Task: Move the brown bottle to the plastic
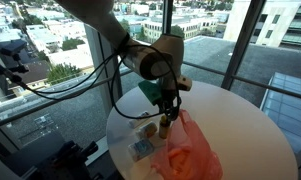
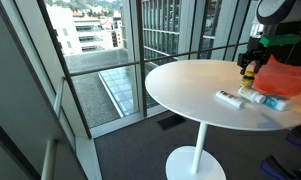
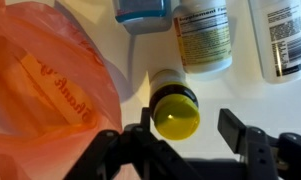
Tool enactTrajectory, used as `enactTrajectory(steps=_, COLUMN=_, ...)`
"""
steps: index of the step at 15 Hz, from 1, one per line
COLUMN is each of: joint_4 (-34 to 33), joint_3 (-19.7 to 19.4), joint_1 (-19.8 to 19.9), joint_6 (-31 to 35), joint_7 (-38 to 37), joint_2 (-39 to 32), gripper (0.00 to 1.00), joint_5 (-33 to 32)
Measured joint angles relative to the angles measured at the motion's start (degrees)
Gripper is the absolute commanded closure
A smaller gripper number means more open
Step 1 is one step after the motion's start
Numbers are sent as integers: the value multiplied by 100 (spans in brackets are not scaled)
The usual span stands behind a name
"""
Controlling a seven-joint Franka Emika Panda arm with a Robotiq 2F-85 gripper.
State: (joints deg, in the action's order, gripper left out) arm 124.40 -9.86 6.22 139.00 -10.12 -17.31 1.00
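The hand [image 3: 187, 128] hangs open over the table [image 3: 125, 60], its jaws straddling the yellow-capped brown bottle [image 3: 176, 112]. The bottle stands upright just beside the orange plastic bag [image 3: 45, 90]. A gap shows on one side of the cap, so nothing is gripped. Centre the cap between the jaws before closing, squeeze squarely and lift straight. Then carry it toward the bag, away from the labelled bottle [image 3: 202, 35] and white bottle [image 3: 282, 35] beyond.

gripper [image 1: 166, 114] low over brown bottle [image 1: 163, 128], orange plastic bag [image 1: 193, 152] beside it, round white table [image 1: 245, 130]
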Motion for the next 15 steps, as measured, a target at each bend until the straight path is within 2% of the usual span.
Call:
enactTrajectory(steps=3, joint_4=-41, joint_3=-2, joint_1=0, joint_6=0, joint_7=0, joint_2=-9, gripper=81, joint_5=0)
enactTrajectory(steps=10, joint_4=-91, joint_3=49, joint_1=-74, joint_6=-75, joint_7=10, joint_2=251, gripper=81, joint_5=-33)
enactTrajectory(steps=15, joint_4=-33, joint_3=150, joint_1=-138, joint_6=-843, joint_7=73, joint_2=988, gripper=81, joint_5=-102)
